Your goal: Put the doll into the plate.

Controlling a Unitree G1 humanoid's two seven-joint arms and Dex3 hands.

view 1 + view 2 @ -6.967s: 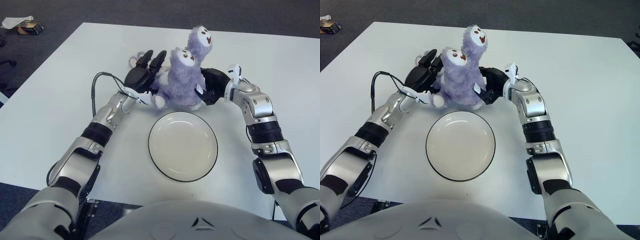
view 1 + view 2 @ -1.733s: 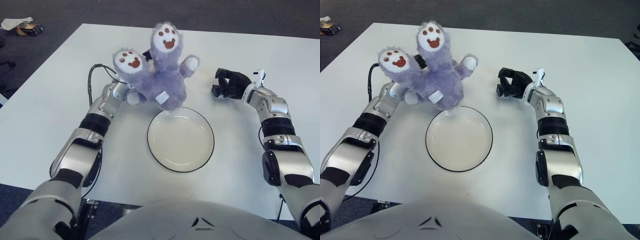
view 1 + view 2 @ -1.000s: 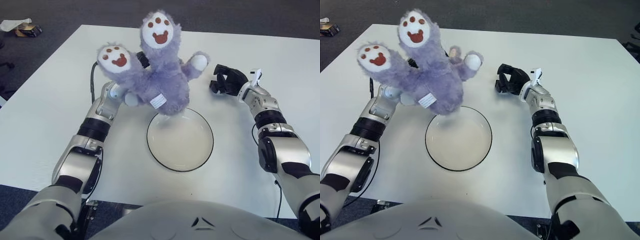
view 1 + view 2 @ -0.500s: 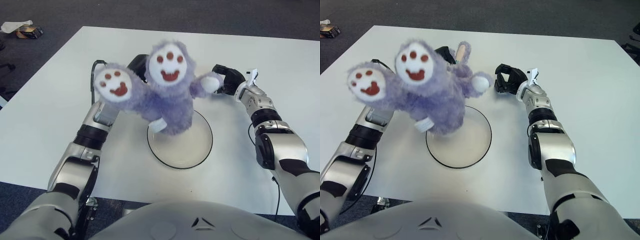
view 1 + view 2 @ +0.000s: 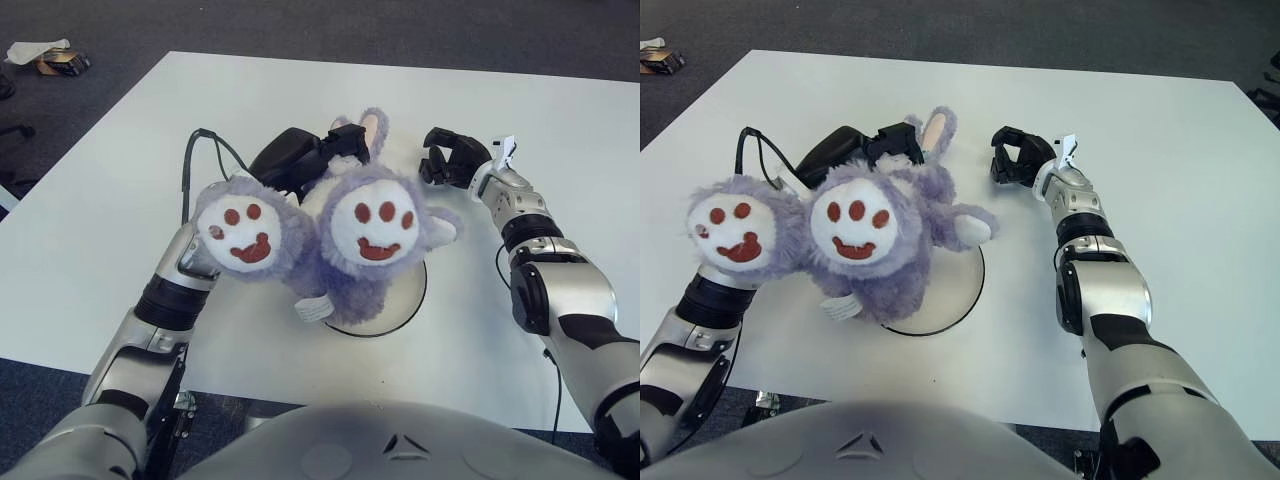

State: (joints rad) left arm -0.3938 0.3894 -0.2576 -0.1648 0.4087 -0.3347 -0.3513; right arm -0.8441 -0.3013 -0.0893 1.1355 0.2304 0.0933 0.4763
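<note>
Item: fluffy purple plush doll, feet toward camera, held above the round white plate with dark rim, covering most of it.

Left hand: black, curled on the doll's far side near its ears; I judge it gripping the plush.

Right hand: idle, fingers curled on nothing, far right of the plate over the white worktop.

Handling note: I would lower until the body settles inside the rim, centred, then loosen the fingers. The doll hangs left of the plate's middle, so shift right first.
</note>
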